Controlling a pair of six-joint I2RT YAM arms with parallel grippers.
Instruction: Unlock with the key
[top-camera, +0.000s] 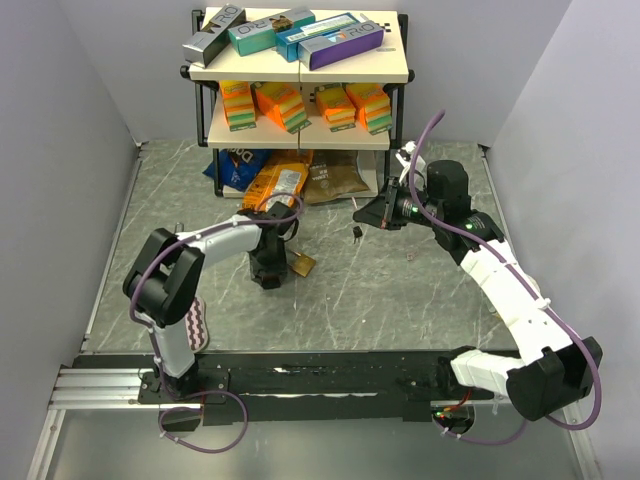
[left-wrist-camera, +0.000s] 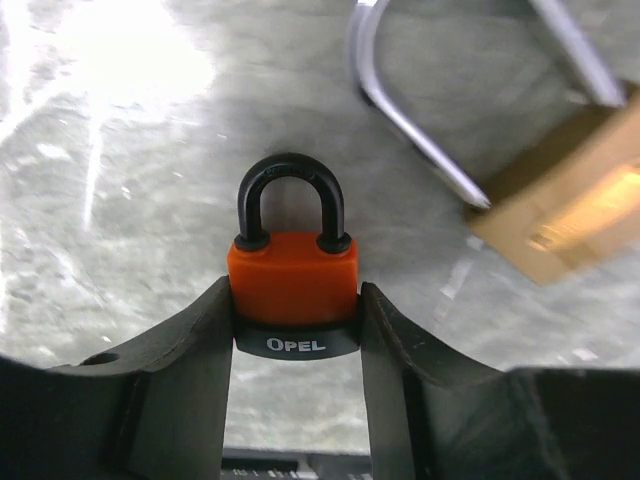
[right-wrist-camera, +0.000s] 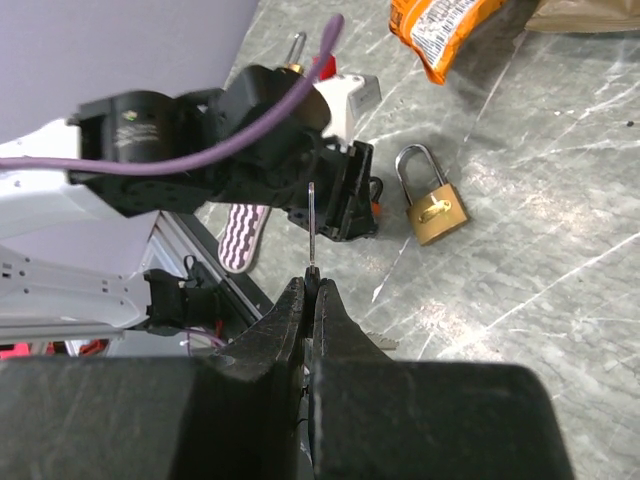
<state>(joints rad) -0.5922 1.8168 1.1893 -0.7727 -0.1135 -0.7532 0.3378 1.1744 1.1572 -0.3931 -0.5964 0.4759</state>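
Observation:
A small orange padlock (left-wrist-camera: 293, 275) with a black shackle and a black base stands between my left gripper's (left-wrist-camera: 295, 300) fingers, and both fingers press on its sides. In the top view the left gripper (top-camera: 270, 272) is low on the table's middle. A brass padlock (left-wrist-camera: 570, 215) lies just beside it, with its shackle pointing back and to the left. My right gripper (right-wrist-camera: 310, 285) is shut on the key (right-wrist-camera: 311, 225), whose thin blade sticks out past the fingertips toward the left gripper. The right gripper (top-camera: 385, 213) hovers to the right of both locks.
A two-tier shelf (top-camera: 300, 70) with boxes and sponges stands at the back. Snack bags (top-camera: 275, 185) lie on the table under it. A purple-and-white wavy pad (top-camera: 195, 325) lies near the left arm's base. Grey walls close in the left and right sides.

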